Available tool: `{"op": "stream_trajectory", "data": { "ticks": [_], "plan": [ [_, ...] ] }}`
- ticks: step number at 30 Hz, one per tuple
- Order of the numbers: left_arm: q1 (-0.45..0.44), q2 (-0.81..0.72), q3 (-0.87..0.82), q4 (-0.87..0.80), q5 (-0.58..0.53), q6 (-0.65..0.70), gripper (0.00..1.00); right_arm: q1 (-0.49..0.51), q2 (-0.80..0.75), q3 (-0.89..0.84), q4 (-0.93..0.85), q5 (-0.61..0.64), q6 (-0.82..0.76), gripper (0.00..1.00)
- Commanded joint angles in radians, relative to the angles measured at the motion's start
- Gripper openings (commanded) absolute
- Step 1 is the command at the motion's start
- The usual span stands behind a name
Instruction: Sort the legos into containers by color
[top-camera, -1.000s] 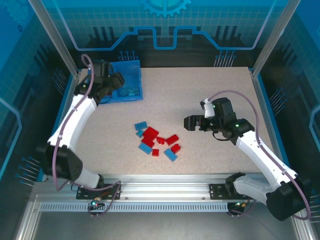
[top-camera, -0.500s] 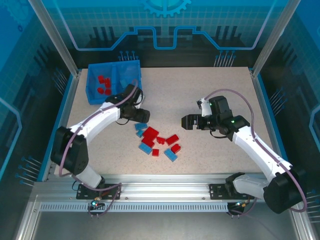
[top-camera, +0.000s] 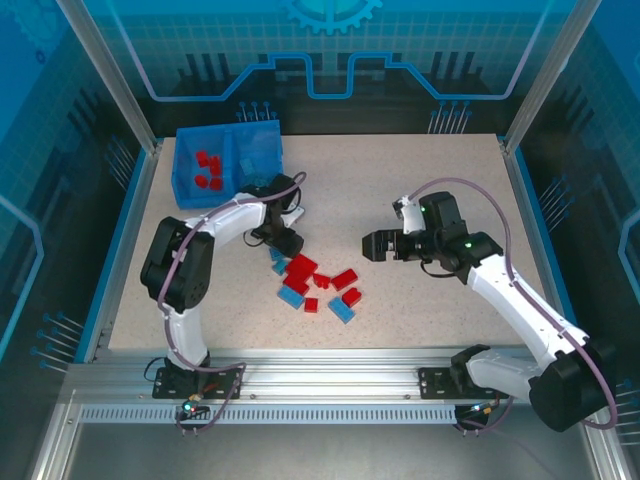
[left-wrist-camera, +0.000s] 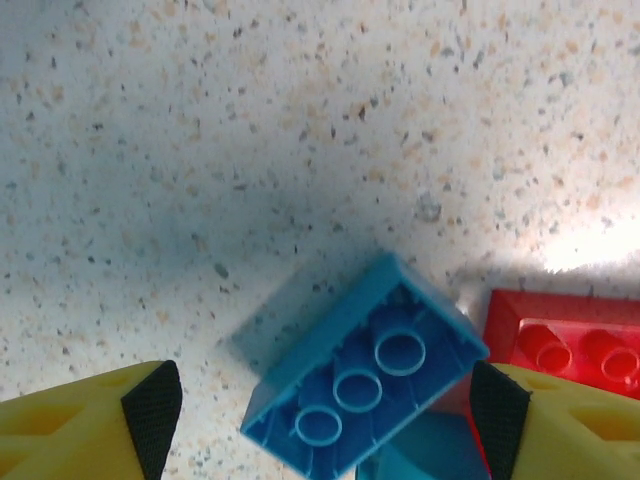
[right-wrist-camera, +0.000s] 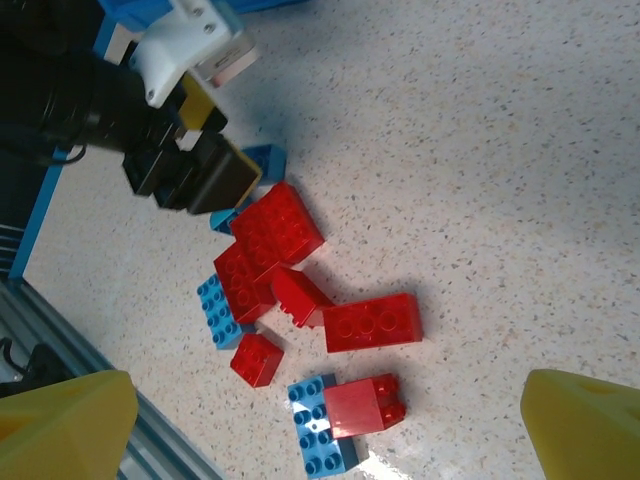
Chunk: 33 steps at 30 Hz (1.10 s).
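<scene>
Speckled beige tabletop (top-camera: 420, 170) with a blue border. Near the middle, a loose pile of legos (top-camera: 315, 280), red and light blue mixed, several touching. At the far left corner, the blue bin (top-camera: 228, 130), split by a middle divider. A few red bricks (top-camera: 207, 170) in the left container (top-camera: 190, 150). Right container (top-camera: 258, 170) paler blue inside, contents hard to tell. Around the tabletop, aluminium posts and clear panels under blue light, with a gear drawing (top-camera: 330, 10) on the back wall. Along the near edge, a slotted aluminium rail (top-camera: 330, 385).

Left end effector (top-camera: 283, 240): low over the far left end of the pile, open, holds nothing. In the left wrist view, yellow fingers (left-wrist-camera: 80, 430) with black pads on both sides of an upside-down light blue brick (left-wrist-camera: 365, 375). Left pad apart from it, right pad just beside its corner, contact impossible to tell. Next to it, a red brick (left-wrist-camera: 565, 340), studs up.

Right end effector (top-camera: 372, 246): over bare tabletop to the right of the pile, apart from it, wide open and empty. In the right wrist view, yellow fingertips (right-wrist-camera: 60, 420) at both lower corners.
</scene>
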Motion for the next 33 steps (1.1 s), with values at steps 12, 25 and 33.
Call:
{"op": "stream_trajectory", "data": {
  "ticks": [12, 25, 33],
  "plan": [
    [0.020, 0.081, -0.005, -0.004, 0.045, -0.015, 0.65, 0.114, 0.075, 0.095, -0.060, -0.027, -0.071, 1.00],
    [0.039, 0.030, -0.037, 0.061, 0.100, -0.113, 0.32, 0.139, 0.090, 0.127, -0.062, -0.039, -0.080, 1.00],
    [0.107, -0.153, 0.052, 0.115, 0.077, -0.202, 0.23, 0.162, 0.064, 0.135, -0.041, 0.000, -0.061, 1.00]
  ]
}}
